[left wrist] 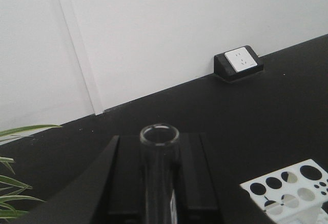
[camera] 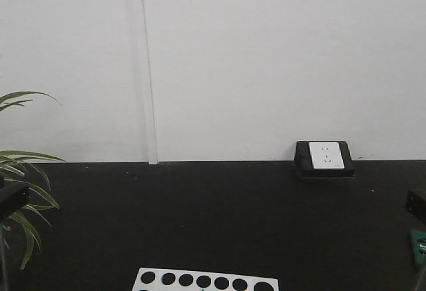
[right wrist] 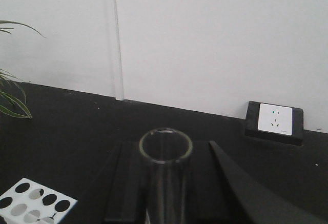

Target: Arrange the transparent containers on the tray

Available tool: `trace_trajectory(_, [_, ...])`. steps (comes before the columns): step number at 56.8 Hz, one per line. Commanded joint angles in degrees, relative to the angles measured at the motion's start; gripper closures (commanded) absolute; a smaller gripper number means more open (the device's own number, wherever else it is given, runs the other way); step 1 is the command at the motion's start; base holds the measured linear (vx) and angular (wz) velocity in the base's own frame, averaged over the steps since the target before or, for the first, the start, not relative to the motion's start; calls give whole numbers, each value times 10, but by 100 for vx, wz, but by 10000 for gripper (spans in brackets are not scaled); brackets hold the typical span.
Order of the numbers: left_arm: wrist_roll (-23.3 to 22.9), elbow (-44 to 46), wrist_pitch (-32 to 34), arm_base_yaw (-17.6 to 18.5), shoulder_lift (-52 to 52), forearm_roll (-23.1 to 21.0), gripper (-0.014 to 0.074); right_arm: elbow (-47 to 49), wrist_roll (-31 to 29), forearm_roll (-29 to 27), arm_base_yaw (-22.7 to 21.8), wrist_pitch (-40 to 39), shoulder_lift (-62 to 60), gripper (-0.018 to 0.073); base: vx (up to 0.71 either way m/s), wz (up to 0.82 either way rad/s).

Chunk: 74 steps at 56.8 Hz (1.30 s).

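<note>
The left wrist view shows the left jaws closed on a clear glass vessel. The left test tube [left wrist: 160, 180] runs up the lower middle of the frame. Its open round mouth sits highest and points towards the white wall [left wrist: 179, 24]. The black fingers [left wrist: 97, 183] sit tight against it on both sides, with no gap to be seen. Below and behind it lies the black counter [left wrist: 266, 116]. A white rack [left wrist: 287, 188] with round dark holes sits in the lower right corner, apart from the tube. A white power socket [left wrist: 240, 60] in a black housing stands against the wall at the upper right, and green plant leaves [left wrist: 15, 183] reach in at the lower left.

The right wrist view is much the same. The right jaws are shut around the right test tube [right wrist: 166, 188], which looks wider here. It stands in the lower middle of the frame with its open rim uppermost, and dark fingers [right wrist: 246, 188] flank it closely. The rack [right wrist: 31, 206] lies in the lower left corner and the socket [right wrist: 275, 119] at the right, by the wall.

From the front view, neither tube can be seen. The rack's far edge [camera: 206, 281] shows at the bottom centre of the counter. The socket [camera: 325, 156] is at the right and the plant [camera: 23, 191] at the left edge.
</note>
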<state>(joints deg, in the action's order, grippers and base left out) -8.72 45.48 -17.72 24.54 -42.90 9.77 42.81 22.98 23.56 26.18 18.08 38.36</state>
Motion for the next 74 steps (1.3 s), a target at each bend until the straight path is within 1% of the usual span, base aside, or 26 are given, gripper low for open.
trace_trajectory(1, [-4,20,45,1,2,3,596,16,0,8,1,-42,-1,568,-3,0])
trace_trajectory(18, [-4,20,45,1,2,3,596,16,0,8,1,-42,-1,568,-11,1])
trace_trajectory(51, [-4,20,45,1,2,3,596,16,0,8,1,-42,-1,568,-22,-4])
trace_trajectory(62, [-4,20,45,1,2,3,596,16,0,8,1,-42,-1,568,-27,19])
trace_trajectory(74, [-4,20,45,1,2,3,596,16,0,8,1,-42,-1,568,-30,40])
